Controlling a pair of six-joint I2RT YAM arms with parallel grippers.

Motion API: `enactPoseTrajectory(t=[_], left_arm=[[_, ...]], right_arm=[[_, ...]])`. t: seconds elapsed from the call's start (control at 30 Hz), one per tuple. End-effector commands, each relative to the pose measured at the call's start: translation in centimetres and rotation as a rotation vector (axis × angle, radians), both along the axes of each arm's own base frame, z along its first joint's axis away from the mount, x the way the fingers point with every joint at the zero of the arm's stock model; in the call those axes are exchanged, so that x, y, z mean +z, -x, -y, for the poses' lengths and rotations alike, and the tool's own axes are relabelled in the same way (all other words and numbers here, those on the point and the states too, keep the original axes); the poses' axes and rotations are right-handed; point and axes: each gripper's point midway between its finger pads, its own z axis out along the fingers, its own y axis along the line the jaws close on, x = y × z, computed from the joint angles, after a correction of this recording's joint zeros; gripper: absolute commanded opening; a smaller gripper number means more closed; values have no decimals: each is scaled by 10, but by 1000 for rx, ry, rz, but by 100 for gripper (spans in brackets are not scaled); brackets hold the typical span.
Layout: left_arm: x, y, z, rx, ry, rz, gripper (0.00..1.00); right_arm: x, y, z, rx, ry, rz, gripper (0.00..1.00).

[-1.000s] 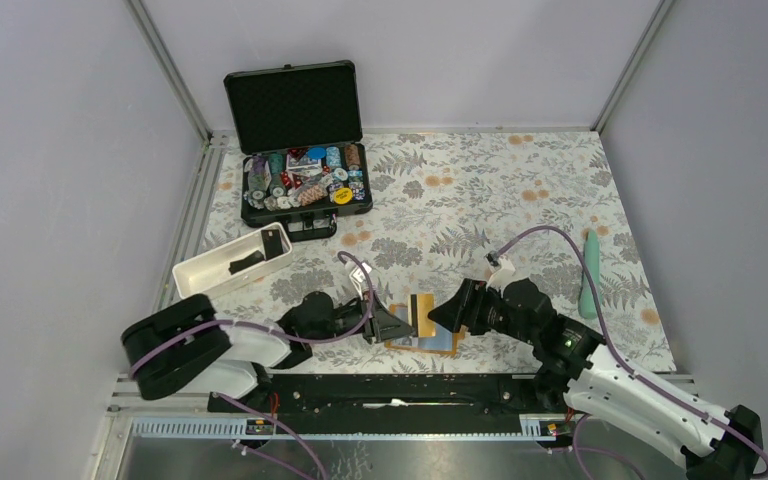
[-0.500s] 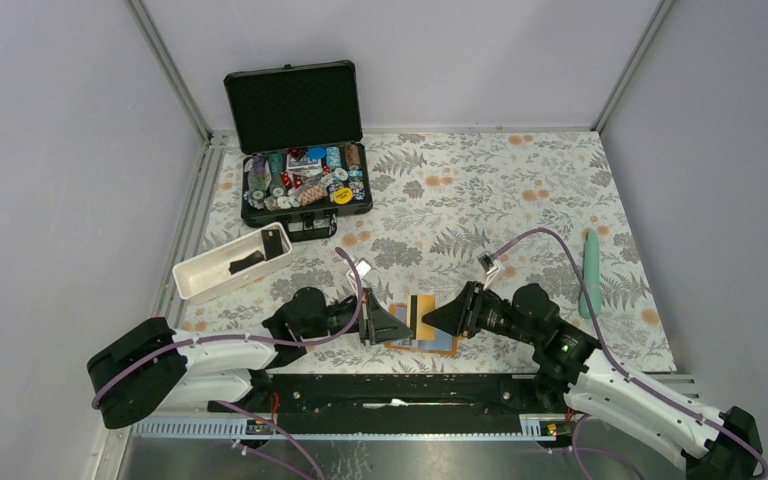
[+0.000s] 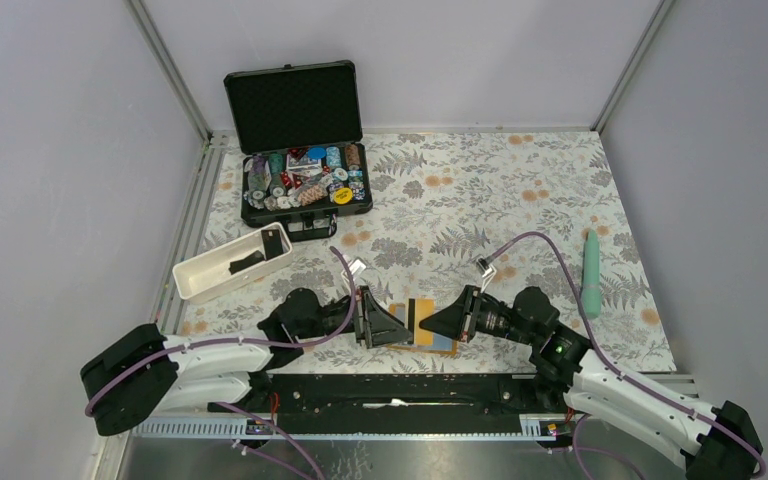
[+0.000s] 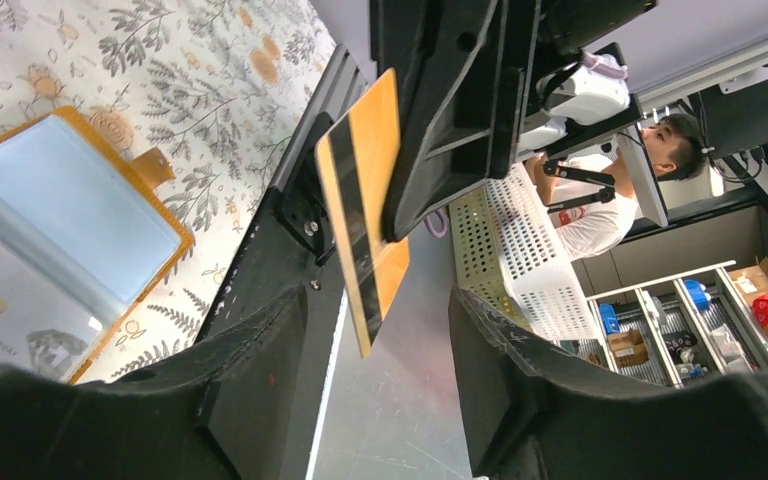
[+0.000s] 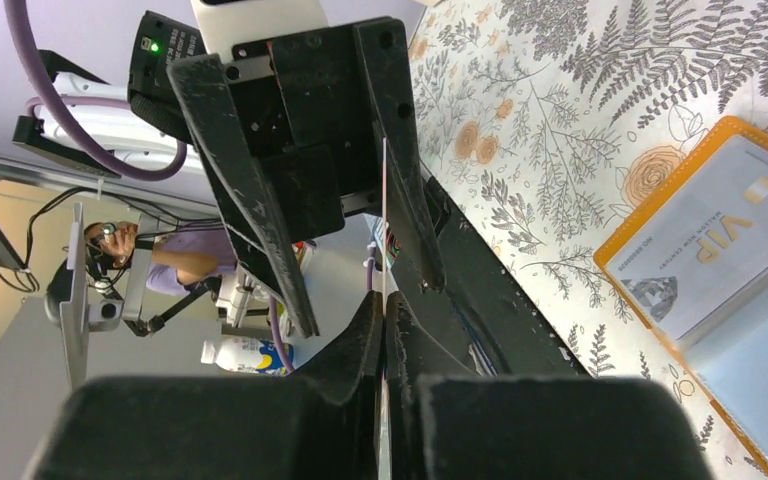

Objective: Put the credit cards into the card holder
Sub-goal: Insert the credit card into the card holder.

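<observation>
Gold card [image 4: 358,205], long axis front-to-back, clamped by right pincer [image 5: 383,305]; left pincer [image 4: 378,330] gapes open.

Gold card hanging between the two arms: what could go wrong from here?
1. The right gripper pinches the gold card by one edge only, in mid-air, so it could swivel or slip out.
2. The card holder lies open with nothing holding it. Pushing the card in might just slide it away.
</observation>
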Motion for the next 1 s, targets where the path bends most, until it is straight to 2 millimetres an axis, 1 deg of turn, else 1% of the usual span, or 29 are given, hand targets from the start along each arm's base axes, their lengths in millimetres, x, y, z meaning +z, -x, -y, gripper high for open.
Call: enactPoseTrajectory(t=[0.0,0.07,0.17,0.23,0.3,0.37,0.4,0.47,0.5,0.53,0.6,0.67,0.7,0.77,0.8,0.87,0.97], left_arm=[[32,1,-1,-1,118,53,56],[34,2,0,-6,120,47,53],[36,2,1,-16,132,41,40],[35,3,3,-24,131,34,35],[36,3,3,-28,139,29,22],[39,4,2,-25,162,31,4],[40,3,1,-20,165,30,0],[32,-5,1,-5,112,-2,0],[25,-10,1,0,72,-20,0],[21,-16,-1,-1,40,-35,0],[14,-25,-8,-6,-13,-73,0],[7,-36,-13,-10,-107,-107,0],[-2,-42,-18,-1,-182,-114,0],[-7,-51,-24,1,-288,-92,0],[-5,-55,-26,-10,-315,-83,0],[-1,-64,-27,-31,-336,-84,0],[-9,-73,-26,-69,-388,-104,0]], right_arm=[[19,10,-3,68,-82,47,0],[20,13,-4,87,-89,51,0],[22,17,-6,114,-102,57,0],[24,19,-6,126,-111,58,0],[23,20,-7,134,-111,54,0],[18,19,-7,128,-85,39,0],[13,15,-5,103,-58,30,8],[-6,2,2,10,49,-2,38],[-13,-4,9,-37,107,-3,48],[-21,-10,17,-88,166,-6,54],[-49,-19,40,-203,314,-63,63],[-63,-22,56,-267,395,-91,65],[-69,-20,61,-282,418,-115,63],[-84,-17,69,-308,461,-174,58],[-93,-15,73,-319,483,-207,56],[-110,-10,77,-325,528,-262,53],[-125,-6,77,-319,561,-315,51]])
